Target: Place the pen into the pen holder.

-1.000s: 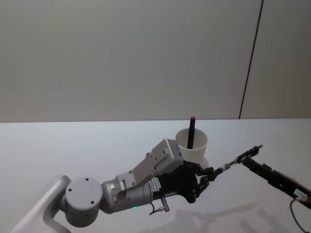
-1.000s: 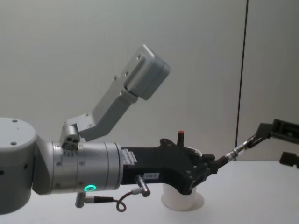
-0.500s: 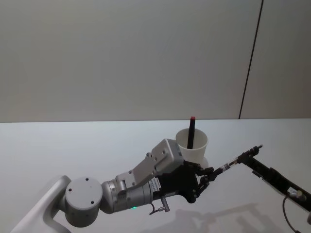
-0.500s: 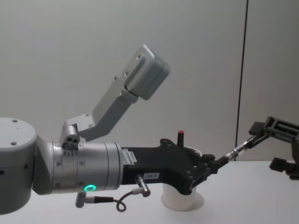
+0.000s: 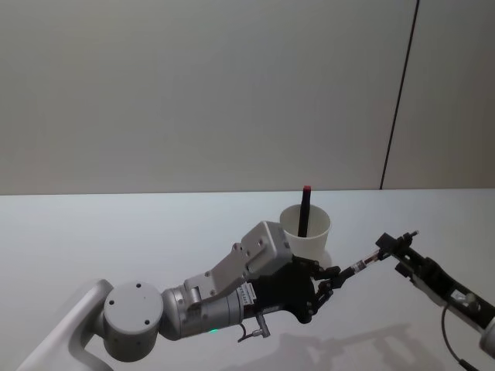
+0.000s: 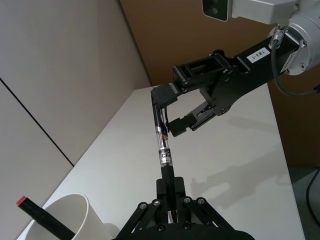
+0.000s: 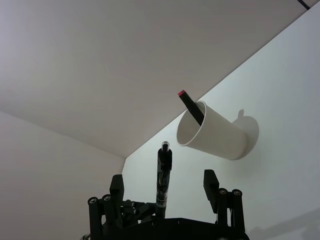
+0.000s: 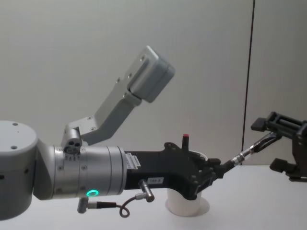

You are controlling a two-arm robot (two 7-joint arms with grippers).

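Left gripper (image 5: 329, 280) is clamping one end of the pen (image 5: 370, 259) while the open-fingered right gripper (image 5: 393, 249) is straddling its far end for handover beside the pen holder (image 5: 305, 232).

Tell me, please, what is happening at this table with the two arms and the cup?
The left hand is shut on one end of a pen, holding it out above the table toward the right hand. The right hand is open, its fingers on either side of the pen's far end, apparently for a handover. The white pen holder stands just behind, with a red-tipped pen already in it.
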